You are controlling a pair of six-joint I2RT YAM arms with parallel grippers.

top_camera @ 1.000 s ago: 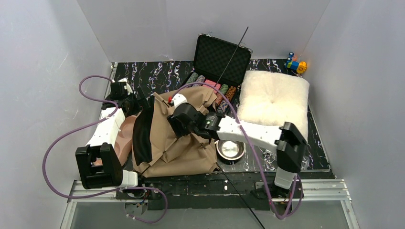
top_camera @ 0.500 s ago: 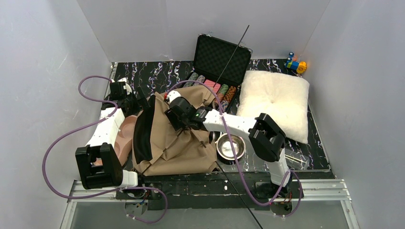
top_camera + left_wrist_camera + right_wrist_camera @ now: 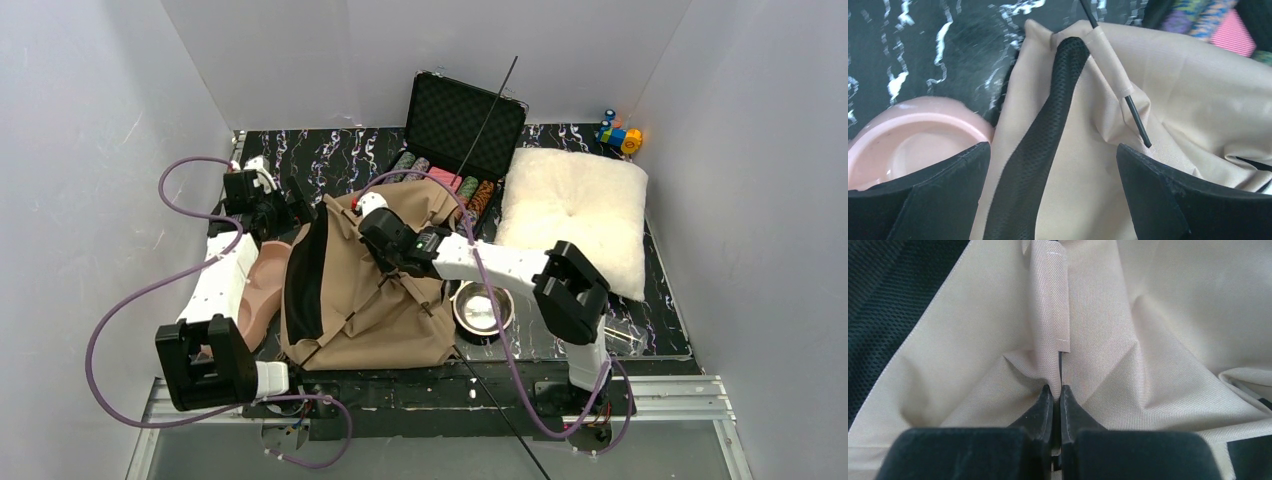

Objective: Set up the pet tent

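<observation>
The pet tent (image 3: 365,300) lies crumpled in the middle of the table, tan fabric with a black mesh strip (image 3: 1048,125). My right gripper (image 3: 1057,388) is shut at the mouth of a fabric sleeve (image 3: 1058,300), pinching a fold of the cloth. From above, the right gripper (image 3: 372,212) sits on the tent's far top. My left gripper (image 3: 1053,155) hangs open just over the tent's far left corner, its fingers (image 3: 923,195) wide on either side of the mesh strip. A pole end (image 3: 1139,122) sticks out of a taped sleeve there.
A pink bowl (image 3: 262,285) lies under the left arm and a steel bowl (image 3: 482,305) at the tent's right. An open black case (image 3: 465,120) with chips stands at the back, a fluffy white cushion (image 3: 575,210) at the right, a small toy (image 3: 620,135) in the far corner. A long black pole (image 3: 490,110) slants across the table.
My right gripper has closed on the fabric near the tent's far top, after sliding slightly back-left. The tent fabric has bunched higher. The left gripper shifted a little toward the back.
</observation>
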